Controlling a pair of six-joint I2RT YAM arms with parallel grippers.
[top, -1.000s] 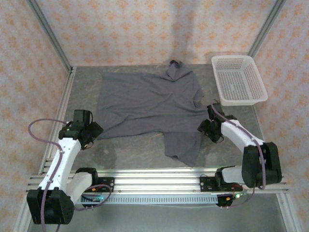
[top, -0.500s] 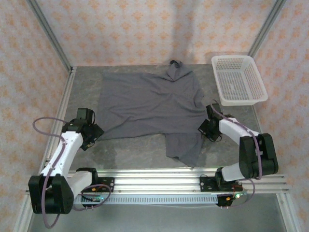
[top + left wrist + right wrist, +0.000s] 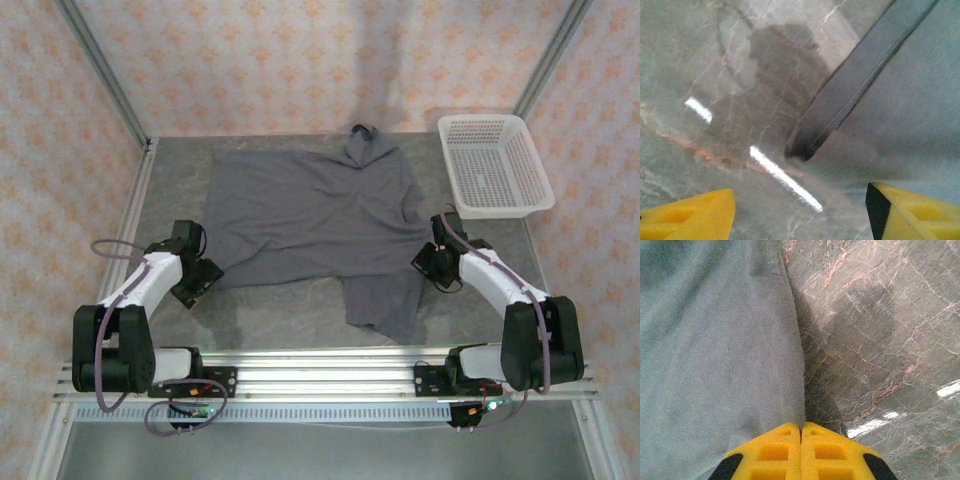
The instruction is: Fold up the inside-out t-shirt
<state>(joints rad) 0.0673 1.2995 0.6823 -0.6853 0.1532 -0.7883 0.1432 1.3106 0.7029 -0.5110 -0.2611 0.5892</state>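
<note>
Left wrist view: left gripper [image 3: 799, 212] open, yellow fingertips wide apart, low over the table [image 3: 715, 75]. Between them, just ahead: a corner of the inside-out t-shirt [image 3: 910, 115], hem lifted a little, dark shadow under it. No cloth betw. the tips yet.

Right wrist view: right gripper [image 3: 801, 450] closed, pads pressed together exactly on the shirt's side hem. Hem runs straight into the seam betw. pads; reads as a pinch on the very edge of the cloth.

Item, shirt: spread flat-ish over table centre toward far edge, wrinkled, bunched peak at far edge, one flap hanging toward near edge. L claw at its near-left corner, R claw at its right edge.

Item, white mesh basket [image 3: 495, 165]: far right corner of table, near shirt's right side, apart from it.

Risks (judgement):
- L tips may close short and scrape bare table, or take the top layer only, since the corner lies doubled.
- R hold is at the edge; may slip out on lift.
- Uneven lift would drag the near flap and skew the fold.

Room: bare strip along left edge, bare band along near edge, bare patch by R claw. Frame posts at far corners, basket limits swing far right.
</note>
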